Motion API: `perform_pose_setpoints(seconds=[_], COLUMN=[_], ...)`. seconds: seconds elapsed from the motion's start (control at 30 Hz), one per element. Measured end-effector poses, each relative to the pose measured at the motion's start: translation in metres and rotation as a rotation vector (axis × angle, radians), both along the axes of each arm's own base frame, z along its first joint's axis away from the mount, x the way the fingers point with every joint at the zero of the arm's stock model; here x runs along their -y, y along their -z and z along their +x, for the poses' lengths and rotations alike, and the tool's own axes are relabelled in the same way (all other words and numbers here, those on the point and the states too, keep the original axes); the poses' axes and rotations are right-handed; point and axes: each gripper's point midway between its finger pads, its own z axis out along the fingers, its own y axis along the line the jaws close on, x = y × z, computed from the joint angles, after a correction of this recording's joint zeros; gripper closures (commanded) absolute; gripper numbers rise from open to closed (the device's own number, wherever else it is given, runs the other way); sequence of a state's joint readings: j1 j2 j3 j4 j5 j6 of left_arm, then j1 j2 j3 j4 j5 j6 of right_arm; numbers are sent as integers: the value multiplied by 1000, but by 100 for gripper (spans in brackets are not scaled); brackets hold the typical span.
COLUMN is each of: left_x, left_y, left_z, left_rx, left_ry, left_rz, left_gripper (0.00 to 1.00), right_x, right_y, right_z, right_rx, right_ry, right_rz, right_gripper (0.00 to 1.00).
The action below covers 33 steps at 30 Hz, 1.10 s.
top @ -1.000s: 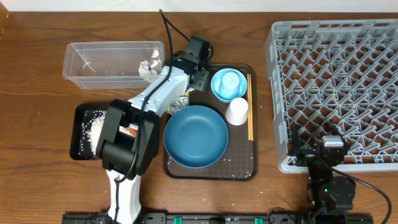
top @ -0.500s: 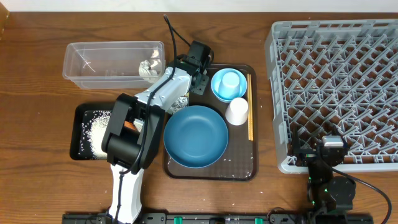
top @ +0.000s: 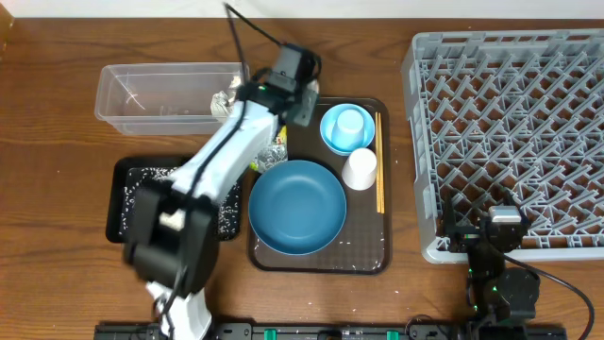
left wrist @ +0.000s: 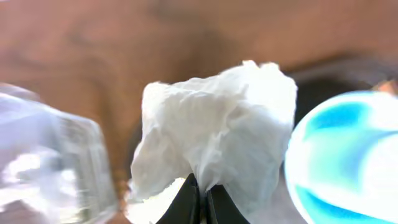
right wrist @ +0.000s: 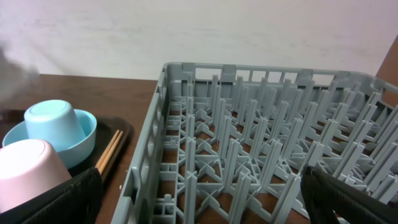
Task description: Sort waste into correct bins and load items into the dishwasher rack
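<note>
Pinching the crumpled white napkin (left wrist: 217, 121) w/ my left tool (left wrist: 202, 190), jaws clamped on its bottom fold; wad's puffing up just ahead of the tips. Clear tub (top: 160, 90) is lying just left of the tool, so this arm's nearer. Napkin's looking soft, creased, no real long axis. Right tool (right wrist: 200, 186) is gaping apart by the rack (top: 510, 123).
</note>
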<state>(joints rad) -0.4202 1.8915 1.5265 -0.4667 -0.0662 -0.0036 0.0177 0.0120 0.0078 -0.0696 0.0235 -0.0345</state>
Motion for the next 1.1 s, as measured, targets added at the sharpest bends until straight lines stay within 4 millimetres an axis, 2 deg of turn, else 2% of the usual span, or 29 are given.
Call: perform_pose_setpoints(seconds=[0.13,0.23,0.37,0.47,0.5,0.53,0.57,0.6,0.63,0.7,0.77,0.83,0.9,1.0,1.1], left_x=[-11,-31,-75,-119,-137,-149,-167,-184,-197,-221,-237,-243,-238,-220,-193], left_y=[-41,-50,-50,-51,-51,-52,-52,-51,-50,-48,-45,-40,-34,-24,-16], left_z=[1,9,20,28,31,32,33,34,34,33,32,30,26,19,9], left_rx=[96,140,153,162,164,168,170,169,167,160,146,124,86,16,-61], left_ry=[-45,-133,-269,-400,-452,-485,-532,-578,-610,-663,-696,-702,-684,-635,-566], left_rz=[-3,29,62,57,50,46,44,36,29,9,-16,-39,-64,-110,-157], left_gripper=[94,94,94,92,87,76,63,44,32,22,18,17,17,17,18], right_x=[0,0,0,0,0,0,0,0,0,0,0,0,0,0,0], right_y=[0,0,0,0,0,0,0,0,0,0,0,0,0,0,0], right_z=[0,0,0,0,0,0,0,0,0,0,0,0,0,0,0], right_rx=[0,0,0,0,0,0,0,0,0,0,0,0,0,0,0], right_ry=[0,0,0,0,0,0,0,0,0,0,0,0,0,0,0], right_rz=[0,0,0,0,0,0,0,0,0,0,0,0,0,0,0], right_gripper=[1,1,1,1,1,1,1,1,1,1,1,1,1,1,1])
